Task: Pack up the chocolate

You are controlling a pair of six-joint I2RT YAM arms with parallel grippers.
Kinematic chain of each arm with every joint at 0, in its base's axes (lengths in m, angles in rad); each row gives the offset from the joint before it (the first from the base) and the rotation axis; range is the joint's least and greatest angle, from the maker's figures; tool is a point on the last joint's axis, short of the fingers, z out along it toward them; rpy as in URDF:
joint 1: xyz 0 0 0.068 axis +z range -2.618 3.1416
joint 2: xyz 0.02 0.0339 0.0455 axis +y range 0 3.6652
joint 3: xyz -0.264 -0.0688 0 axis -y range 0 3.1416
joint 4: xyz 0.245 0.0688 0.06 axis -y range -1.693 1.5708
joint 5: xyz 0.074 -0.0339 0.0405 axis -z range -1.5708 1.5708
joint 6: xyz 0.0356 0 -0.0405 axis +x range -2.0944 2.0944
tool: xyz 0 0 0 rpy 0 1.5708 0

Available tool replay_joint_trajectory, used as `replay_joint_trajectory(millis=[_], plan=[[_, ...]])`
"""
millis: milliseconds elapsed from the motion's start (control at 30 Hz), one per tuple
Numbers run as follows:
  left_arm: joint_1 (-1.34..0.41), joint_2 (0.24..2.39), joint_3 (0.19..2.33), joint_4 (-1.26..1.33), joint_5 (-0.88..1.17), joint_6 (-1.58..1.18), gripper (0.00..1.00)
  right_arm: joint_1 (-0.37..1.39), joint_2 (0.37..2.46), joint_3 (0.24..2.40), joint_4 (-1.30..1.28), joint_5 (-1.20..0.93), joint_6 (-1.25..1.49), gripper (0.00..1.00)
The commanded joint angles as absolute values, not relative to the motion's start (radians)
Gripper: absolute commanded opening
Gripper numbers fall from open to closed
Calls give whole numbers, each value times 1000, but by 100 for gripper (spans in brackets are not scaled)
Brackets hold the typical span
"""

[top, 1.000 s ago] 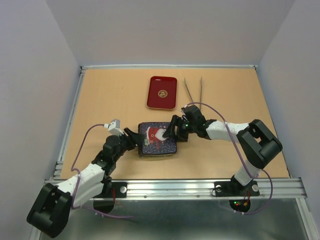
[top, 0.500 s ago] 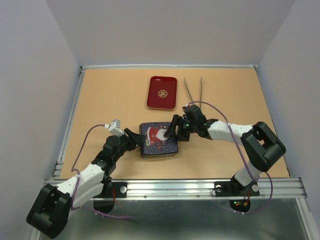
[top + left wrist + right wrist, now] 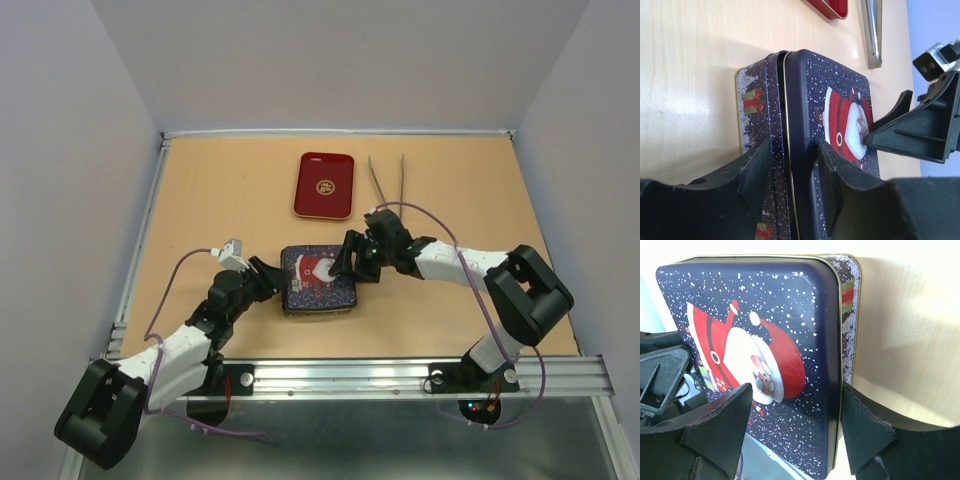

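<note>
Left hand (image 3: pixel 272 283), right hand (image 3: pixel 351 259) grip one tin (image 3: pixel 318 281); one tray (image 3: pixel 325 185).

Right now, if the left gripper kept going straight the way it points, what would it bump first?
The left gripper already straddles the tin at its lid edge, so it would push against the tin at once. Beyond it waits the right gripper.

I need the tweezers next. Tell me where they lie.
In the top view the metal tweezers lie at the far side of the table, just right of the red tray and beyond the right gripper.
</note>
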State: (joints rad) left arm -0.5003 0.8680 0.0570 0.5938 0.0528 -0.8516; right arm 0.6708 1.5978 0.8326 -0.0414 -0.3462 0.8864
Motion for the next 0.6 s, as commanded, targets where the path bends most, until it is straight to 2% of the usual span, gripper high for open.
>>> replay_joint_trajectory(millis=[0, 133, 567], plan=[[-528, 873, 28, 611, 137, -839, 13, 709, 1552, 936, 48, -385, 893, 73], [-528, 873, 25, 611, 138, -841, 6, 710, 1548, 942, 28, -373, 884, 73], [-528, 864, 21, 606, 137, -841, 1, 710, 1517, 951, -66, -285, 839, 74]])
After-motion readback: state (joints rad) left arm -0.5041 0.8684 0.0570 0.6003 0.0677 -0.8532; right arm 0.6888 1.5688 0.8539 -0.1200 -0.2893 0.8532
